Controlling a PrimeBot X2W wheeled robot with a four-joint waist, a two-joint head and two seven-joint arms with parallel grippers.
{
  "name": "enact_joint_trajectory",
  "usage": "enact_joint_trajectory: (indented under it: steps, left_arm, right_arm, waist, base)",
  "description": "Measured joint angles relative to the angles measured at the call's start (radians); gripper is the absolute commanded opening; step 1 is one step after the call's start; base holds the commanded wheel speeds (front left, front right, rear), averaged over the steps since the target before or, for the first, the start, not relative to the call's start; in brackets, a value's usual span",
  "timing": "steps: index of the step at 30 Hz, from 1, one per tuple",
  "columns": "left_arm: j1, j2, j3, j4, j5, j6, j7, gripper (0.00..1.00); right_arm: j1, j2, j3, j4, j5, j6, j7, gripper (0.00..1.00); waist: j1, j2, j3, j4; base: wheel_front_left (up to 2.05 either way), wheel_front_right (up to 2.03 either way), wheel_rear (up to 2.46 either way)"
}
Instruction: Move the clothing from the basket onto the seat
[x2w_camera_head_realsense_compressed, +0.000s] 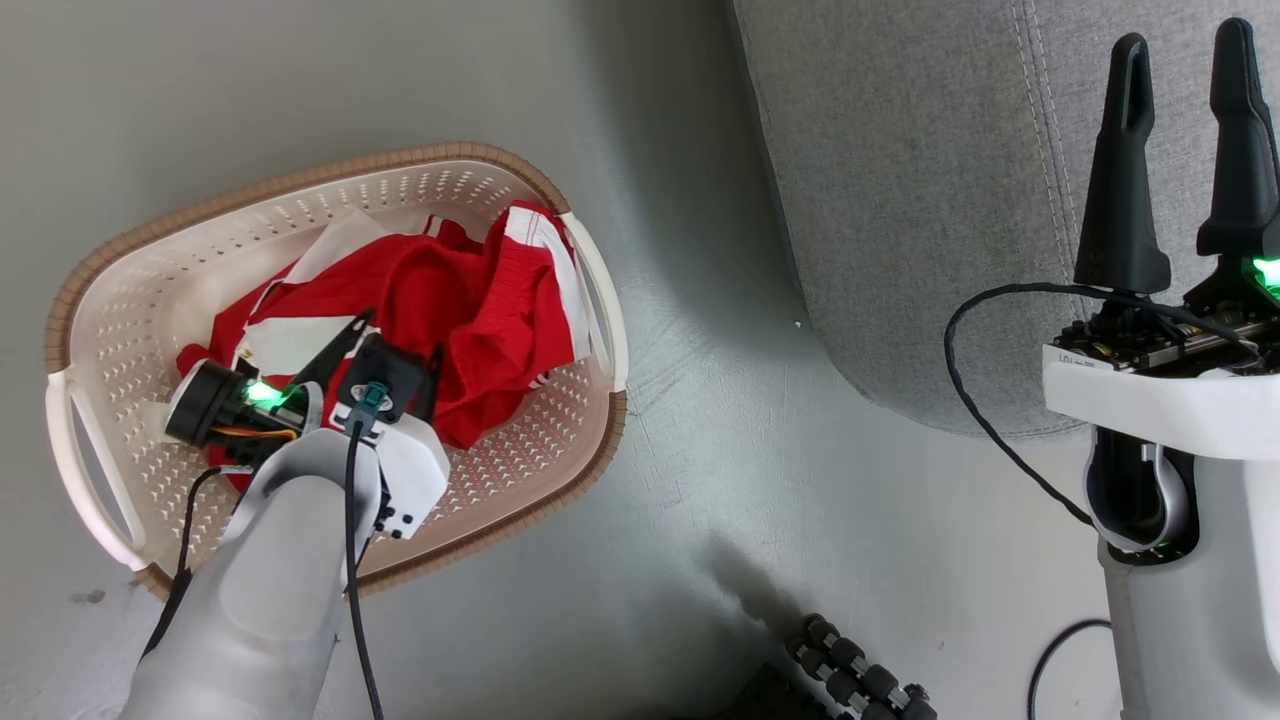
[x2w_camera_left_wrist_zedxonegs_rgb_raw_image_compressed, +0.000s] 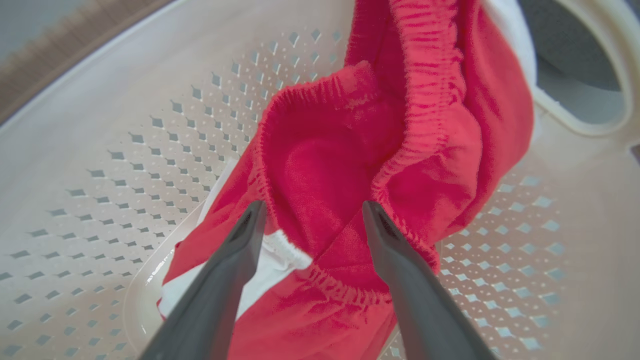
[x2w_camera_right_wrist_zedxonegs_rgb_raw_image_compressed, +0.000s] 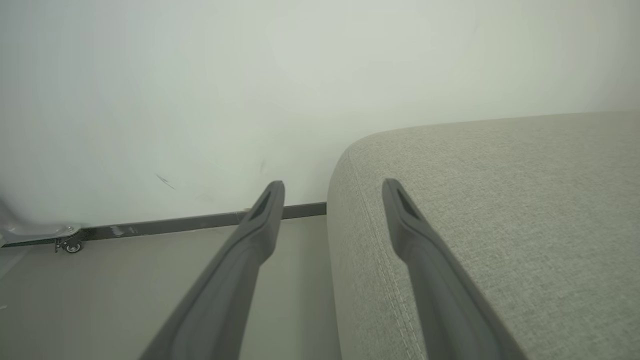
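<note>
Left pincer (x2w_camera_head_realsense_compressed: 400, 335) is poised inside the basket (x2w_camera_head_realsense_compressed: 110, 330), jaws spread wide, nothing gripped; a pickup is judged intended. The clothing (x2w_camera_head_realsense_compressed: 450, 300) is heaped in the basket, its red waistband bunched between the finger tips (contact cannot be told). Right pincer (x2w_camera_head_realsense_compressed: 1183, 40), parted and empty, is parked outside the basket, above the seat (x2w_camera_head_realsense_compressed: 900, 200).

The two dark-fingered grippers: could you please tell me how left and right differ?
The left gripper is down inside the cream perforated plastic basket; the right gripper is by the grey woven sofa. The left's fingers flank a fold of red clothing; the right's flank nothing. Both are open.
</note>
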Motion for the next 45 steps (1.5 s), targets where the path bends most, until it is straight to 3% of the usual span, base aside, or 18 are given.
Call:
enact_joint_trajectory:
  steps: [12, 13, 14, 16, 17, 45]
  left_arm:
    - [-0.053, 0.021, 0.035, 0.064, 0.0, 0.108, 0.06, 1.0]
    - [-0.053, 0.02, 0.036, 0.072, 0.0, 0.108, 0.06, 0.81]
    - [-0.053, 0.017, 0.036, 0.078, 0.0, 0.107, 0.061, 0.53]
    - [-0.053, 0.014, 0.035, 0.081, 0.0, 0.107, 0.061, 0.12]
    - [-0.053, 0.011, 0.034, 0.084, 0.0, 0.107, 0.061, 0.0]
    - [-0.077, -0.026, 0.037, 0.073, -0.034, 0.106, -0.013, 0.0]
  right_arm:
    - [-0.019, 0.0, 0.008, 0.002, 0.007, 0.0, 0.0, 1.0]
    - [-0.019, 0.0, 0.012, 0.003, 0.008, 0.0, 0.0, 1.0]
    - [-0.02, 0.0, 0.015, 0.003, 0.008, 0.0, 0.0, 1.0]
    - [-0.021, 0.0, 0.016, 0.003, 0.009, 0.0, 0.0, 1.0]
    - [-0.022, 0.0, 0.016, 0.004, 0.009, 0.0, 0.0, 1.0]
    - [-0.042, 0.0, 0.009, 0.027, 0.0, 0.0, 0.0, 1.0]
  waist:
    - [0.0, 0.0, 0.034, -0.016]
    - [0.0001, 0.0, 0.034, -0.016]
    - [0.0, 0.0, 0.034, -0.017]
    - [0.0, 0.0, 0.034, -0.017]
    - [0.0, 0.0, 0.034, -0.017]
    - [0.0, 0.0, -0.02, 0.021]
  base:
    - [0.0, 0.0, 0.0]
    - [0.0, 0.0, 0.0]
    - [0.0, 0.0, 0.0]
    - [0.0, 0.0, 0.0]
    - [0.0, 0.0, 0.0]
    - [0.0, 0.0, 0.0]
